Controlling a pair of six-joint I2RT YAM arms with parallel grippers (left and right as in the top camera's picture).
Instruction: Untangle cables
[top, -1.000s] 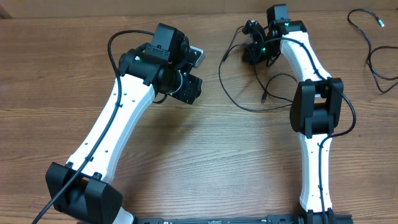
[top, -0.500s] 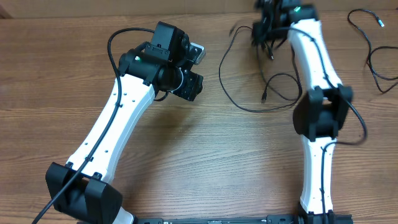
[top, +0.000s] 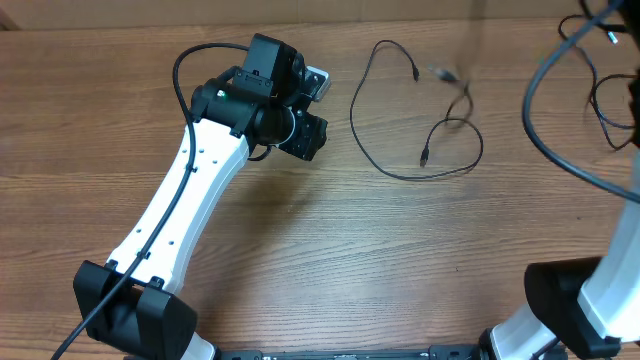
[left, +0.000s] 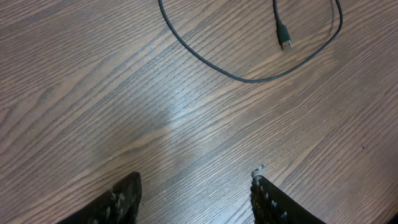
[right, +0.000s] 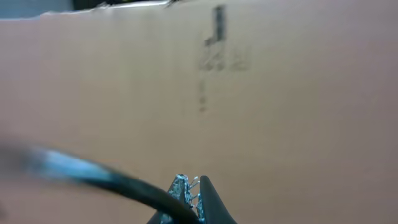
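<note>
Right gripper (right: 188, 186) seems clenched on 1 blurred cable (right: 118, 182) running off to its left. Left gripper (left: 196, 182) is released, with 1 loose cable (left: 242, 79) lying ahead of it. The held strand should be drawn slowly so snags are avoided.

Left gripper (left: 194, 179): jaws stand apart, with bare table (left: 93, 106) between them and directly ahead; passage is free there. Farther ahead a cable loop (left: 249, 79) lies flat across the path, its plug (left: 284, 38) inside the curve, well apart from the fingertips.

Right gripper (right: 188, 185): the view is blurred. The tips appear closed on a dark strand (right: 118, 180) running off to its left. Ahead of it stands a plain brown surface (right: 280, 93).
</note>
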